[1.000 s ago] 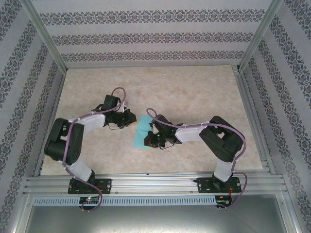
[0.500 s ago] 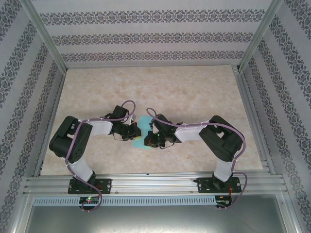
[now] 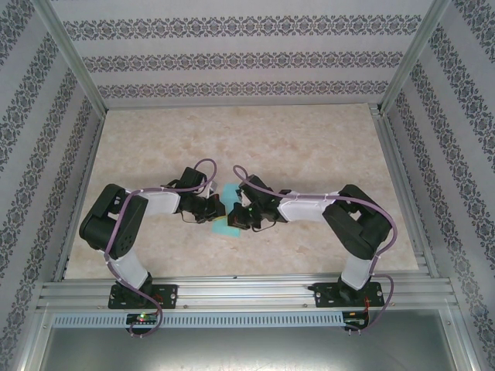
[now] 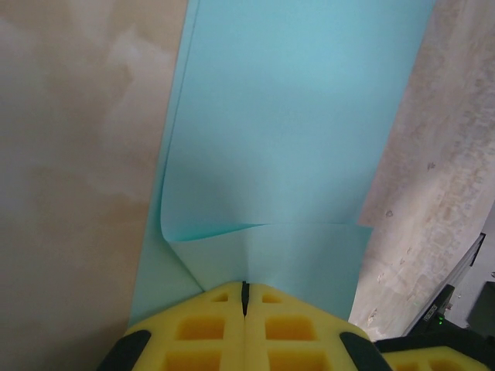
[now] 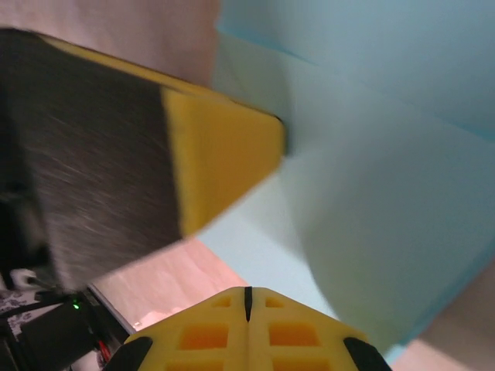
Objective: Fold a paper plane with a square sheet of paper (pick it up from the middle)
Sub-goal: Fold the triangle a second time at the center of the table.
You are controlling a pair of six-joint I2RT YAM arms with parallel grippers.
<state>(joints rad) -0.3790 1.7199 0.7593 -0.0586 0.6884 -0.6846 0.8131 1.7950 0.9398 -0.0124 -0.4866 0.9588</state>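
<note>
The square sheet of paper (image 3: pixel 224 226) lies on the table between both grippers, turquoise and partly folded. In the left wrist view the sheet (image 4: pixel 286 116) has a flap (image 4: pixel 294 251) folded over near my left gripper (image 4: pixel 245 284). That gripper is almost shut, and its tips touch the flap's edge at a faint crease. From above, the left gripper (image 3: pixel 218 209) sits on the sheet's left side. My right gripper (image 3: pixel 235 216) meets it from the right and is shut, its tips (image 5: pixel 247 291) low over the paper (image 5: pixel 387 193). One left finger (image 5: pixel 220 154) presses the paper just ahead. No paper plane shape shows.
The marbled beige tabletop (image 3: pixel 309 147) stretches out behind and beside the arms. Aluminium frame rails (image 3: pixel 232 292) run along the near edge and both sides. Patterned walls close in the cell.
The left arm swung right onto the paper's left side and its gripper closed almost fully. The right gripper rose slightly, and less of the sheet shows from above.
</note>
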